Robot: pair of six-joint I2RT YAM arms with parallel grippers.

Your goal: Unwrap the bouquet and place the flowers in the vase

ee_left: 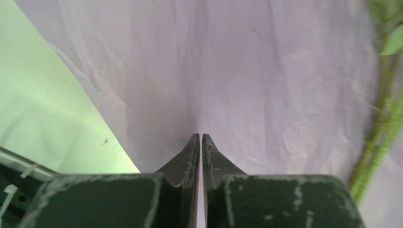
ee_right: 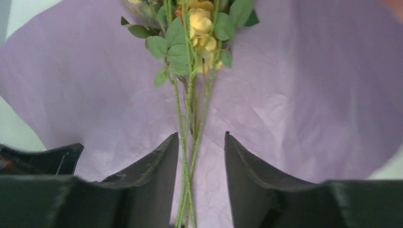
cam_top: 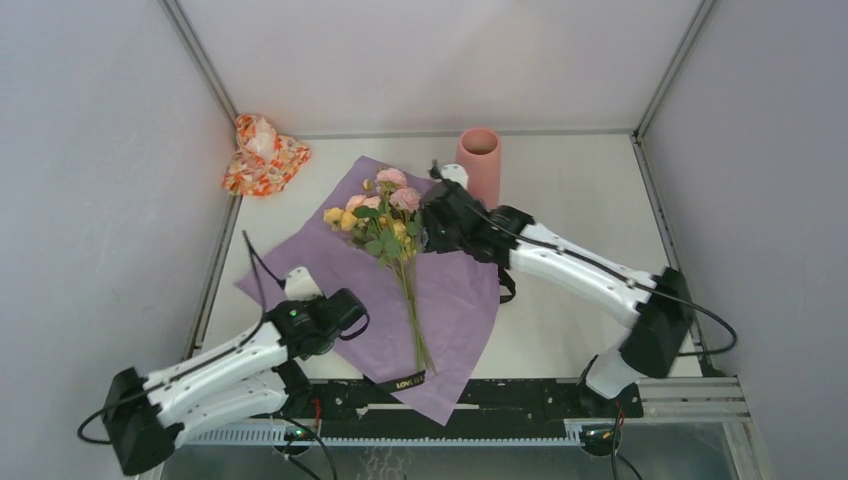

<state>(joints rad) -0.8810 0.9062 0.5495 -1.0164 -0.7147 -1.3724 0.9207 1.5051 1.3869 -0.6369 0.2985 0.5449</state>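
The bouquet is undone: its lilac-purple paper [cam_top: 460, 300] lies spread flat on the table. The flowers [cam_top: 385, 215] rest on the paper, heads toward the back, their green stems [cam_top: 412, 310] running to the near edge. My right gripper [cam_top: 422, 232] hangs over the upper stems. In the right wrist view the right gripper [ee_right: 201, 135] is open and the stems [ee_right: 190, 114] pass between its fingers with a gap on each side. My left gripper [ee_left: 200, 135] is shut and empty above the paper's left part [ee_left: 266, 71]. The salmon-pink vase [cam_top: 480, 160] stands upright at the back.
An orange-red floral cloth bundle [cam_top: 262, 155] lies at the back left corner. A black ribbon [cam_top: 405, 381] lies across the stem ends at the near edge. Grey walls close in the table on three sides.
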